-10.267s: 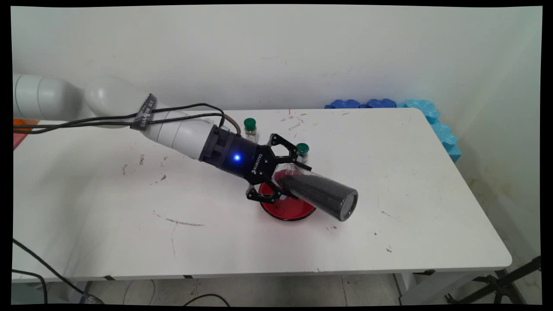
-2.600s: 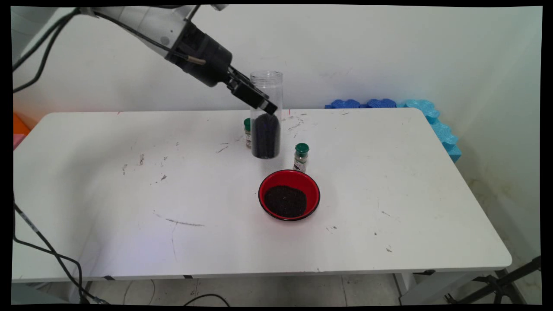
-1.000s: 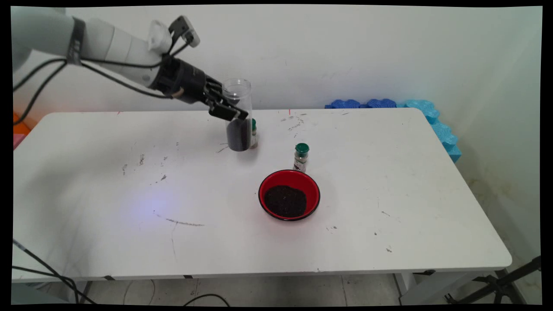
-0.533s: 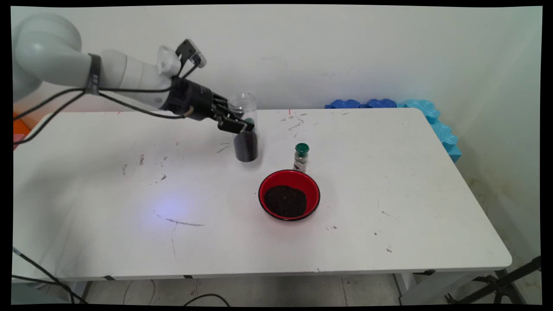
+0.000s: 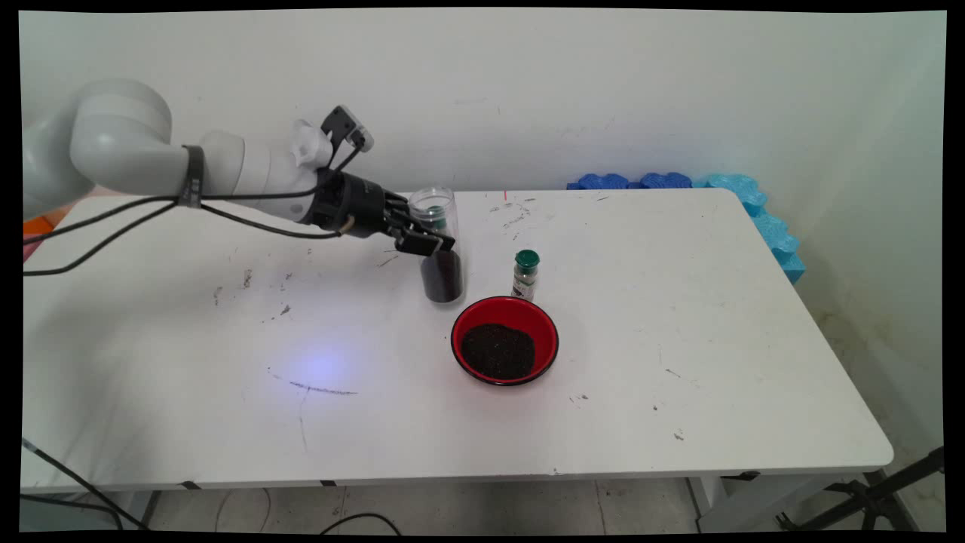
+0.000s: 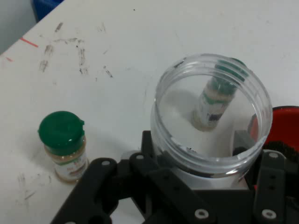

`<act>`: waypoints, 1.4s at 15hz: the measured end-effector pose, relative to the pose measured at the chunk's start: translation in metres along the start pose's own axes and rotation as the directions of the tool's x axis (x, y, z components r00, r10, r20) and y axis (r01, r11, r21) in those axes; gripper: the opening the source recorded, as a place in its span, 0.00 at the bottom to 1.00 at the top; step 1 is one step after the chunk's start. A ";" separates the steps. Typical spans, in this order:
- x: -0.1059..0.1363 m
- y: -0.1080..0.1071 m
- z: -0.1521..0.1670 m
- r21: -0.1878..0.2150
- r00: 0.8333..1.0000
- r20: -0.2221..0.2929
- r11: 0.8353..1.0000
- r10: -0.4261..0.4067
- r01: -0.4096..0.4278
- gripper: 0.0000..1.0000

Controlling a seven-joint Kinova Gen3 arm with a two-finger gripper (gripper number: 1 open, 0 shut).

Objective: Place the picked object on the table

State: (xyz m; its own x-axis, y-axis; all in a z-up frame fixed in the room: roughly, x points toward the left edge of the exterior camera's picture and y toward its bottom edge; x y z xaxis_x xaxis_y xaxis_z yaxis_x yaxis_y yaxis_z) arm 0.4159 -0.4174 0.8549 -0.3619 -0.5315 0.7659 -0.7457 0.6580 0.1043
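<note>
My gripper (image 5: 430, 243) is shut on a clear open jar (image 5: 442, 275), gripping it at mid-height. The jar is upright, and black grains fill its lower part. Its base is a little above the table surface, left of a red bowl (image 5: 546, 332) that holds a heap of black grains. In the hand view the jar's open mouth (image 6: 163, 116) sits just above my gripper (image 6: 210, 175). A green-capped spice bottle (image 5: 525, 274) stands behind the bowl and shows through the jar (image 6: 217, 100). A second green-capped bottle (image 6: 63, 144) stands behind the jar, partly hidden (image 5: 434, 212).
The white table (image 5: 678, 302) has scuff marks near the back and on the left. Blue foam blocks (image 5: 754, 204) line its far right corner. Black cables (image 5: 113, 226) hang from the arm. The bowl's red rim (image 6: 287, 126) shows at the hand view's right edge.
The jar was tipped over the bowl ten seconds ago. It is upright since. In the last second my gripper carried it down and right, toward the bowl.
</note>
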 end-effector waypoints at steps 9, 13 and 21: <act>-0.019 0.001 0.016 -0.010 1.000 -0.007 1.000 -0.015 0.015 0.00; -0.025 0.002 0.021 -0.015 1.000 -0.006 1.000 -0.019 0.019 0.00; -0.029 0.004 0.025 -0.024 1.000 -0.008 1.000 -0.017 0.017 1.00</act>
